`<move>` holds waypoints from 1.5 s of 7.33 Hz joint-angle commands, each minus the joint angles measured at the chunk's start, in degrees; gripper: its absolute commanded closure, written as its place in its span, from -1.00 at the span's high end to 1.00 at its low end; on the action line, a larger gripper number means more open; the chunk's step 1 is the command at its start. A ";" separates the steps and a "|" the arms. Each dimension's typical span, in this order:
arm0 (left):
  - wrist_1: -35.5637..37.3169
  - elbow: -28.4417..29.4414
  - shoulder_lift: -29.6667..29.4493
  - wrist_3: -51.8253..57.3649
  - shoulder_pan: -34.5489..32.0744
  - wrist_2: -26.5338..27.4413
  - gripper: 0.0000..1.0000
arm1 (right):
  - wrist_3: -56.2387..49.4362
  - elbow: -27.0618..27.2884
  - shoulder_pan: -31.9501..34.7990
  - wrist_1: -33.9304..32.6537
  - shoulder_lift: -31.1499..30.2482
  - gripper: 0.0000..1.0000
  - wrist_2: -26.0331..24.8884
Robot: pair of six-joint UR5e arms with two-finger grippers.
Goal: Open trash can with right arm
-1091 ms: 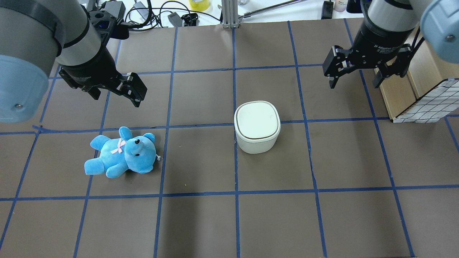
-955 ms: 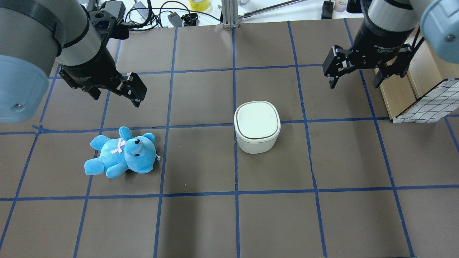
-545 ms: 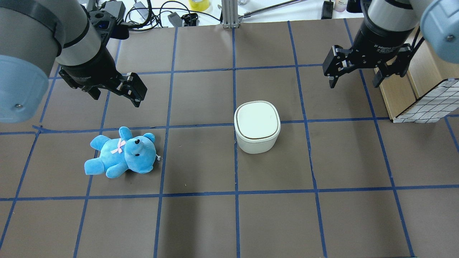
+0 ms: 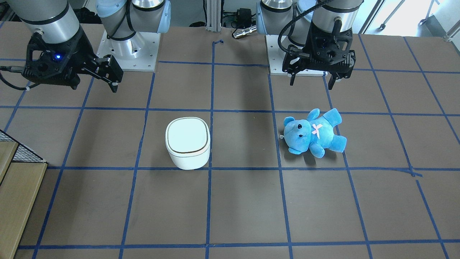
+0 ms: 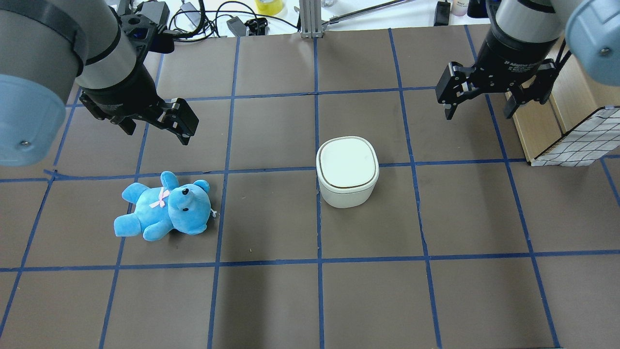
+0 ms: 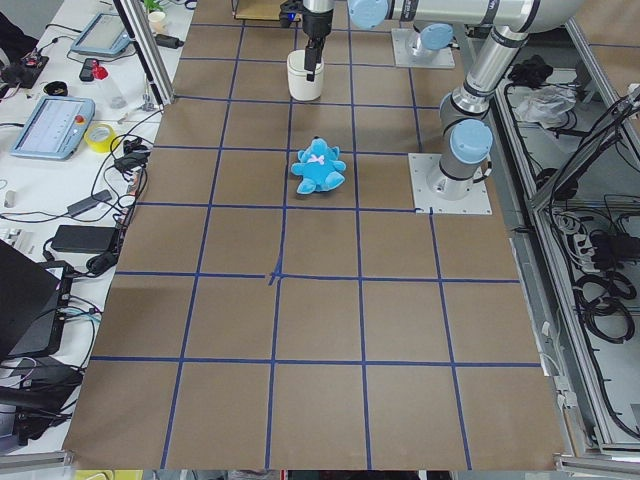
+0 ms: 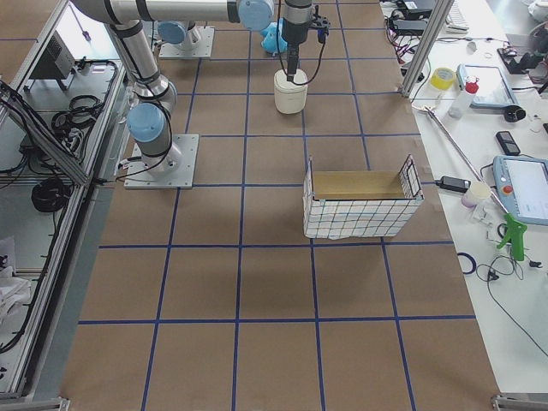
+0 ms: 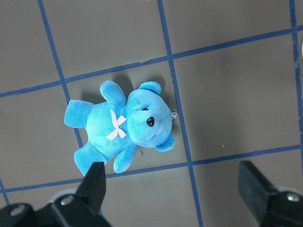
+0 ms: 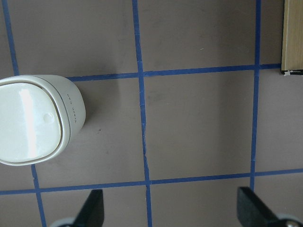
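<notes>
The white trash can (image 5: 347, 172) stands near the table's middle with its flat lid shut; it also shows in the front view (image 4: 188, 142) and at the left edge of the right wrist view (image 9: 33, 118). My right gripper (image 5: 477, 114) is open and empty. It hangs above the table, behind and to the right of the can, well apart from it. In the right wrist view the open right gripper (image 9: 170, 213) is over bare table. My left gripper (image 5: 157, 135) is open and empty above the blue plush bear (image 5: 167, 207).
A wooden box with a checked wire side (image 5: 571, 131) stands at the table's right edge, close to the right gripper. Cables and small items (image 5: 208, 19) lie along the far edge. The bear (image 4: 312, 133) lies on its back, left of the can.
The right arm has shifted very slightly. The can, the bear and the left arm have not moved.
</notes>
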 commanded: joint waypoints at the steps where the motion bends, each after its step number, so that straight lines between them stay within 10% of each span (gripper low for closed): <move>1: 0.00 0.00 0.00 0.00 0.00 0.00 1.00 | 0.17 0.01 0.00 -0.02 -0.01 1.00 0.43; 4: 0.00 0.00 0.00 0.00 0.00 0.00 1.00 | 0.35 0.01 0.09 -0.37 -0.01 0.69 0.87; 9: 0.00 0.00 0.00 0.00 0.00 0.00 1.00 | 0.70 0.10 0.70 -0.37 0.86 -0.99 1.92; 11: 0.00 0.00 0.00 0.00 0.00 0.00 1.00 | 4.28 0.10 3.15 -0.63 2.61 -1.00 5.00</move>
